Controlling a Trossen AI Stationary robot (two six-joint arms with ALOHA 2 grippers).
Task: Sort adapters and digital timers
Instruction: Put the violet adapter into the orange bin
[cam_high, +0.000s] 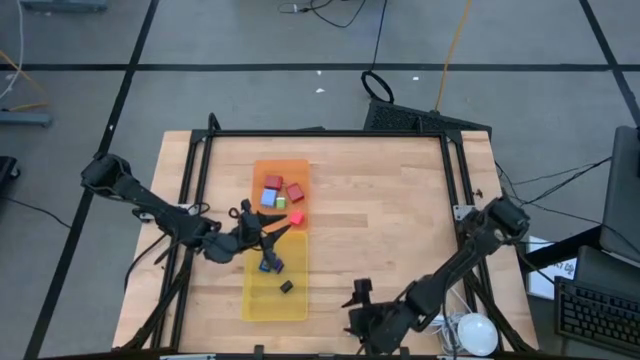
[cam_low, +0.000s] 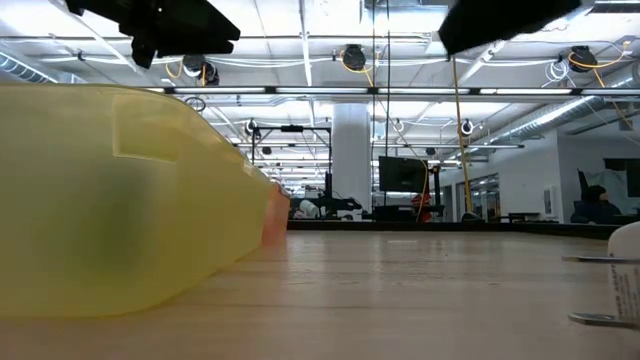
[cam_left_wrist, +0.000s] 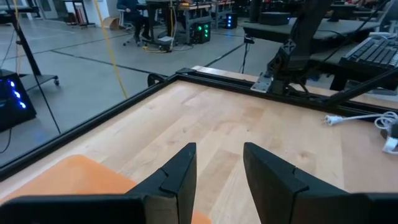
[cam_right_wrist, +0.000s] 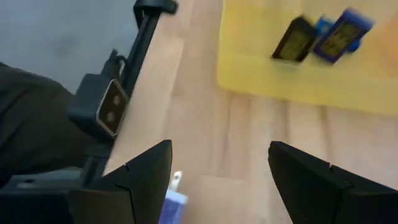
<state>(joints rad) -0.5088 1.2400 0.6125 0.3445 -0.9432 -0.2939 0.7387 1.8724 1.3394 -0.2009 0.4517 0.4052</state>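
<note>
Six adapters (cam_high: 282, 197) and three digital timers (cam_high: 272, 264) are visible.

Even overhead light falls on the surface (cam_high: 380, 210) in the high view, with only soft, short shadows under the arms. In the low view, ceiling strip lights (cam_low: 300, 45) glow bright, and the yellow tray (cam_low: 120, 200) close to the lens is a soft blur. The right wrist view is smeared, perhaps by motion, its dark timers (cam_right_wrist: 323, 37) fuzzy.
</note>
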